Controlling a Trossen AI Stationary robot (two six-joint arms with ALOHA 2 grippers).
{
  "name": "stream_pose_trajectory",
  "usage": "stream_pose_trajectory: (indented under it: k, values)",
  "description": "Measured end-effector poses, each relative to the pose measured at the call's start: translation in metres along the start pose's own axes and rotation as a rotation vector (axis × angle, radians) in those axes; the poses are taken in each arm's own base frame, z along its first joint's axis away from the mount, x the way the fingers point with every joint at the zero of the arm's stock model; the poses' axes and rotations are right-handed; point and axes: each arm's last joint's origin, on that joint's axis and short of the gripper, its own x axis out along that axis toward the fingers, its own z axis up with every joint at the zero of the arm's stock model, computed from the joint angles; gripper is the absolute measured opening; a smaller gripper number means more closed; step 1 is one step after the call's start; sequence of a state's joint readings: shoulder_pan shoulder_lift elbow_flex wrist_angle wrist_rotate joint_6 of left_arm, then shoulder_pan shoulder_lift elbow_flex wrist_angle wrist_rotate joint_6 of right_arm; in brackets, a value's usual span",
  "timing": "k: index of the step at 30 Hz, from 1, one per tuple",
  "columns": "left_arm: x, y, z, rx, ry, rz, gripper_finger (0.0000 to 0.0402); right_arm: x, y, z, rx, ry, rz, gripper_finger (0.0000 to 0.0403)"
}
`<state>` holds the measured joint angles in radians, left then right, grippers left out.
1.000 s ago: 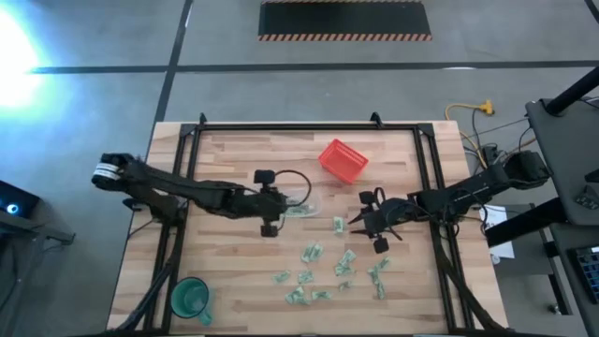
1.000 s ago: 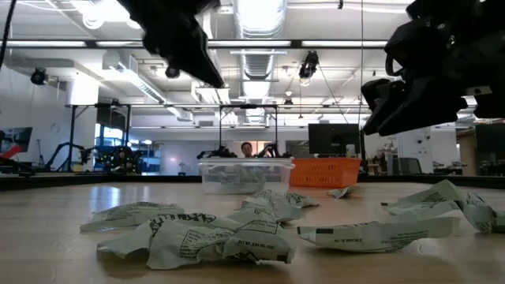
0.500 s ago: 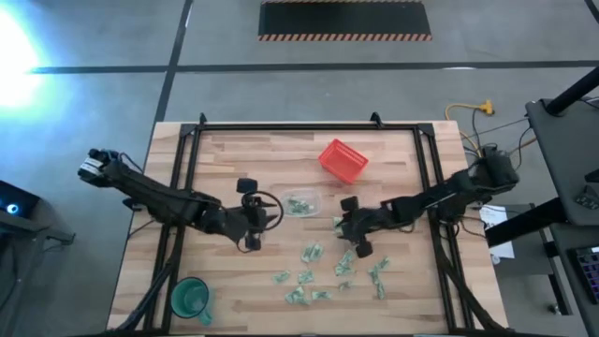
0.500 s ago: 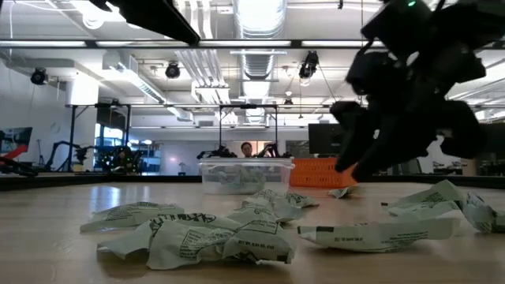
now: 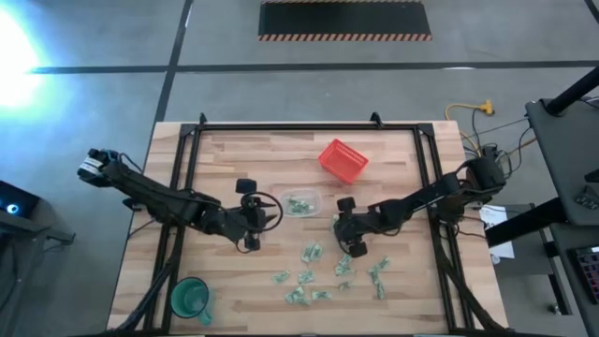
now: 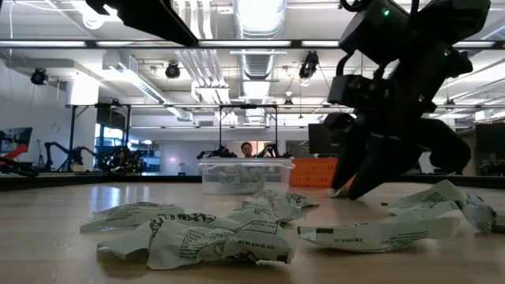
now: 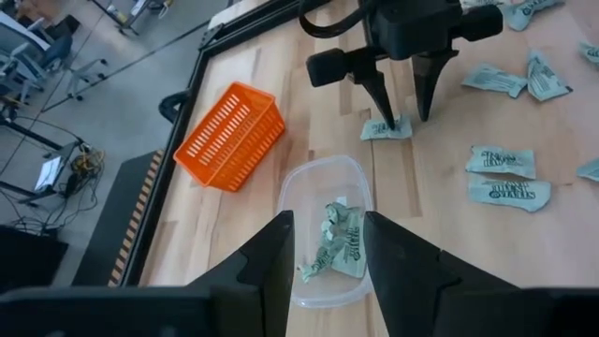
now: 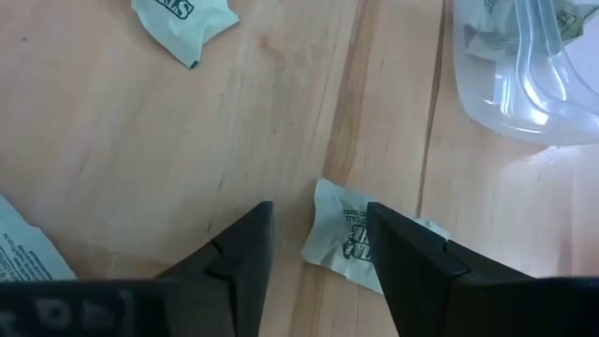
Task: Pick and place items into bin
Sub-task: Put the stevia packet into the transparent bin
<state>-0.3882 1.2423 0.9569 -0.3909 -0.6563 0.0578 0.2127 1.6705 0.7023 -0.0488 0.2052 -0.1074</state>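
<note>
The clear bin (image 5: pixel 301 204) sits mid-table with a few green-white packets (image 7: pixel 337 239) inside. My right gripper (image 5: pixel 341 227) is down at the table just right of the bin. It is open, with one finger beside and the other over one packet (image 8: pixel 351 239), which lies flat on the wood (image 7: pixel 386 128). My left gripper (image 5: pixel 265 215) is open and hovers above the table left of the bin (image 7: pixel 290 187), touching nothing. Several more packets (image 5: pixel 309 267) lie scattered nearer the table's near edge. My right gripper comes from above, pointing down, and has one finger over the packet (image 7: pixel 398 129) lying flat on the table. One fingertip (image 7: pixel 384 114) stands at the packet's edge. Whether it touches the packet, I cannot tell.
A red mesh basket (image 5: pixel 343 160) stands beyond the bin toward the far edge. A green cup (image 5: pixel 190 298) sits at the near left corner. Loose packets (image 6: pixel 197 233) crowd the near middle of the table. A black frame runs along the table's sides.
My left gripper drew back from over the bin toward the table's left, then kept still. My right gripper moved toward the table's left, nearer the bin, and came down until one finger stood over the packet. No packet has moved.
</note>
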Motion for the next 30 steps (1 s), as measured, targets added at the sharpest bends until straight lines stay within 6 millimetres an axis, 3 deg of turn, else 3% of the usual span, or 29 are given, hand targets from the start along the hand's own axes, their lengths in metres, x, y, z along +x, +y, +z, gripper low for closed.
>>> stream_pose_trajectory:
  k: [18,30]
  values:
    - [0.0000,0.0000,0.0000,-0.002,0.000,0.000,0.0114,0.0001,-0.0014,-0.0045,-0.028,0.044,-0.059,0.0018]
    - [0.0000,-0.0001,0.0002,-0.002,-0.002,-0.001,0.0114,-0.0068,-0.0017,-0.0047,-0.049,0.047,-0.072,0.0009]
